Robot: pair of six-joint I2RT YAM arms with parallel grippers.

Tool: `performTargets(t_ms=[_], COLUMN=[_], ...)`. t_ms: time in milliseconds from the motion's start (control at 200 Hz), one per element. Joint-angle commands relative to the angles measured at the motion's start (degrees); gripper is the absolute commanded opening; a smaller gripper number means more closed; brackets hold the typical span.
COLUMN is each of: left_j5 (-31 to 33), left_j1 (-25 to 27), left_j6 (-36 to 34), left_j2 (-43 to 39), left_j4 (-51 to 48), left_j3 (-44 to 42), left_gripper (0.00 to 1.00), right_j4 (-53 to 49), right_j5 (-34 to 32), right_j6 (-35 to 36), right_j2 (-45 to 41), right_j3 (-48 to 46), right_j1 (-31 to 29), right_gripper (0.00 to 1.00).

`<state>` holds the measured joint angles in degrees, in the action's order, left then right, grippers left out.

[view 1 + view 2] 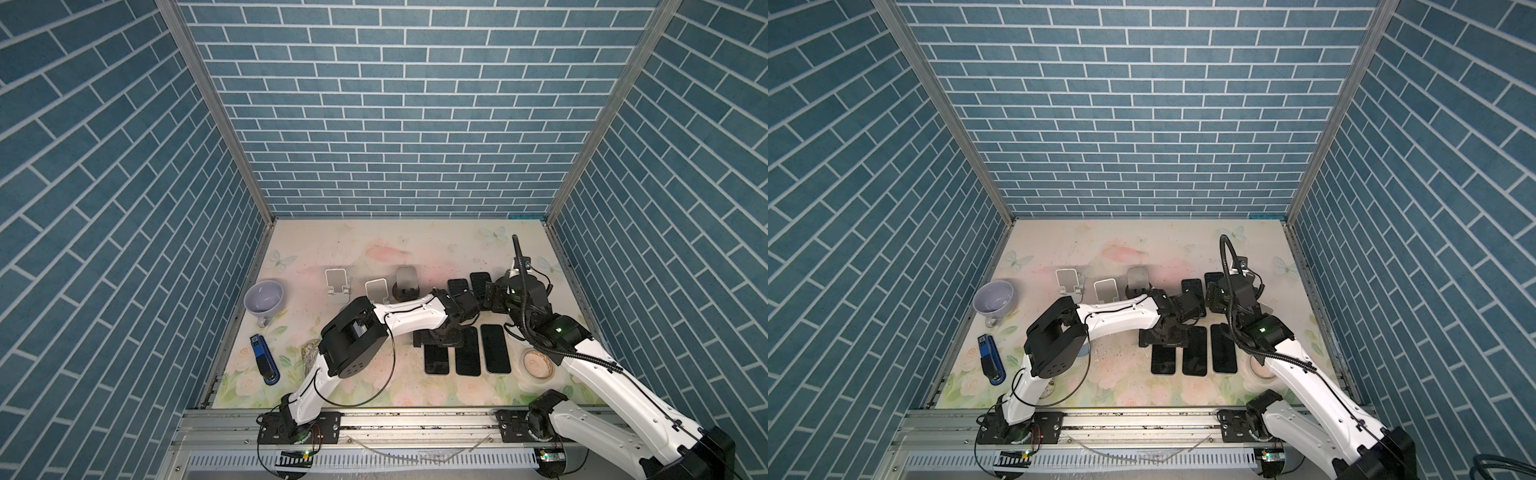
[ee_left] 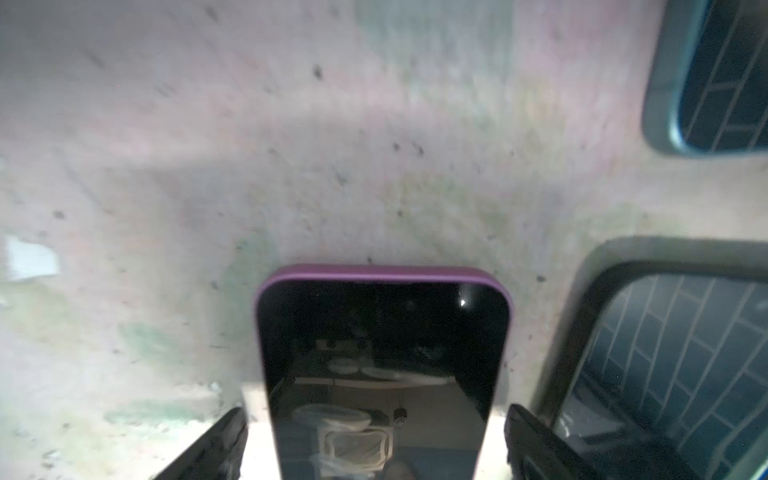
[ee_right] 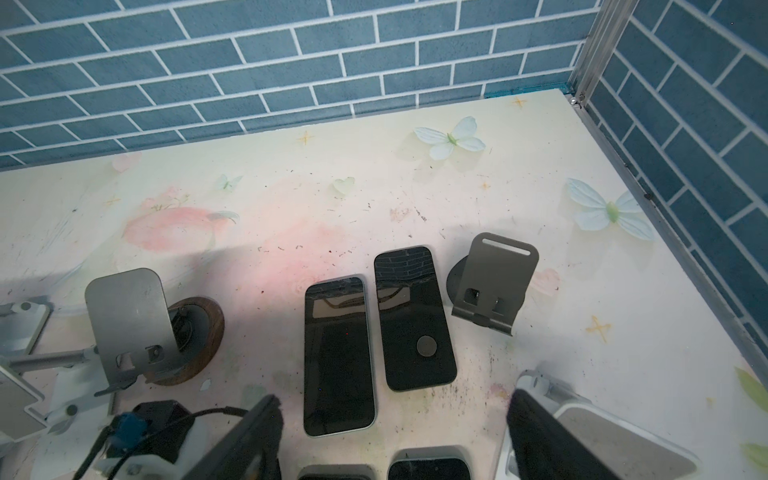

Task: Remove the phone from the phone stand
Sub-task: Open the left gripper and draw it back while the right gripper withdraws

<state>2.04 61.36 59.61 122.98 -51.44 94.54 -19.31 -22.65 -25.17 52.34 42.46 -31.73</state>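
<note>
**Item:** purple-cased phone [image 2: 382, 353]. It lay flat and screen-up on the table [image 1: 374, 249], at about the table's 4 o'clock in both top views, among the front row of phones [image 1: 494, 347]. It rested on no stand.

**Left gripper** [image 2: 376, 415]: released. Its fingers [image 2: 220, 444] stood apart on either side of the phone's near end, with a light strip showing between each and the case. Nothing was grasped.

**Right gripper** [image 3: 395, 399]: spread wide and empty, hovering at 2 o'clock above the rear pair of phones [image 3: 338, 353], both of which lay flat.

**Stands:**
- White stands [image 1: 336, 284] at 10 to 11 o'clock, one partly hidden by the left arm.
- Grey stand [image 1: 406, 280] at 12 o'clock, on a wooden coaster [image 3: 199, 345].
- Second grey stand [image 3: 492, 282] just beside the rear pair, toward the table's 3 o'clock edge.
- None that showed carried a phone.

**Sundries:** mug [image 1: 264, 296] at 9 o'clock and blue stapler [image 1: 264, 365] at 8 o'clock, both well apart from the work.

**Progress, as judged:** lift-off, set-down and release all appeared done. What was left was only to draw the left arm up clear without nudging the phone or its neighbours.
</note>
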Motion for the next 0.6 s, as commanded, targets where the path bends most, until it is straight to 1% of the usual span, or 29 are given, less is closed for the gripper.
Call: performTargets(t_ms=[0, 150, 230, 355, 395, 415, 520, 590], left_j5=[6.5, 12.4, 16.8, 27.0, 30.1, 31.6, 38.2, 39.7], left_j1=[0.6, 1.3, 1.4, 1.4, 1.3, 1.3, 1.1, 0.2], left_j6=[-1.7, -4.2, -6.0, -10.6, -12.0, -12.8, -18.1, -22.2], left_j2=[-5.7, -12.9, -17.1, -21.9, -23.2, -23.8, -27.9, -31.1], left_j4=[-0.4, 4.8, 6.7, 5.4, 4.8, 4.8, 6.8, 9.2], left_j3=[-1.1, -5.4, -7.6, -8.1, -7.9, -8.0, -9.9, -12.5], left_gripper=[1.00, 1.00, 1.00, 1.00, 1.00, 1.00, 1.00, 1.00], right_j4=[-0.9, -1.5, -3.1, -5.0, -5.1, -5.2, -6.0, -5.2], right_j5=[0.9, 2.1, 2.2, 1.2, 1.8, 1.7, 0.0, -1.0], right_j6=[1.0, 1.5, 2.4, 4.2, 5.2, 5.5, 6.9, 7.9], right_j2=[0.8, 3.2, 5.3, 8.0, 8.7, 9.0, 10.0, 9.4], right_j3=[1.0, 2.9, 4.9, 7.2, 7.7, 7.9, 8.8, 8.4], right_j1=[0.3, 0.7, 1.2, 2.7, 3.4, 3.7, 5.4, 6.9], right_gripper=[0.86, 0.86, 0.86, 0.91, 0.95, 0.98, 0.99, 0.99])
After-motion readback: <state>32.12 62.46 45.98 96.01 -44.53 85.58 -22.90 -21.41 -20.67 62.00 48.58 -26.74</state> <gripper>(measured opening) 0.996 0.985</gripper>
